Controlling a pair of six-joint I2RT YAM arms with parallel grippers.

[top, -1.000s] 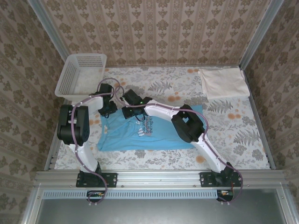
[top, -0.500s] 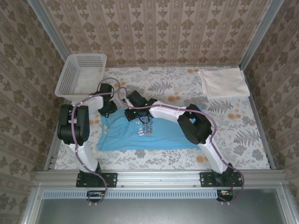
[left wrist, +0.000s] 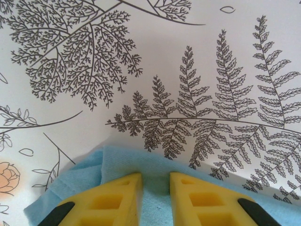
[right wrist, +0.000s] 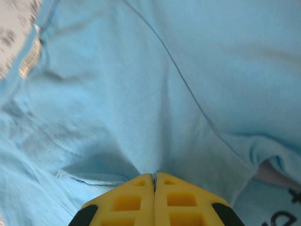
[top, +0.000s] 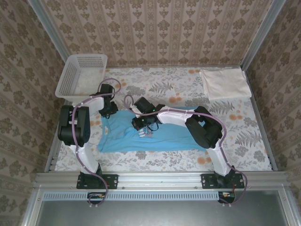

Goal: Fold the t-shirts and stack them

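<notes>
Floral counter (top: 244, 125): I saw the light blue t-shirt (top: 171, 136) lying left-right, right end effector (right wrist: 154, 176) clamped mid-shirt, left end effector (left wrist: 155, 181) at its far-left corner, grip unclear.

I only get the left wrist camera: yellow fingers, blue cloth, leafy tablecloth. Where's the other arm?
Observer: The right end effector is over the middle of the blue shirt, right by its print.
Operator: Is it grabbing it?
Observer: Its wrist camera shows the fingers shut together, blue cloth bunched at their tips.
Operator: Is there another shirt?
Observer: Yes, a cream shirt lies folded at the far right corner of the table.
</notes>
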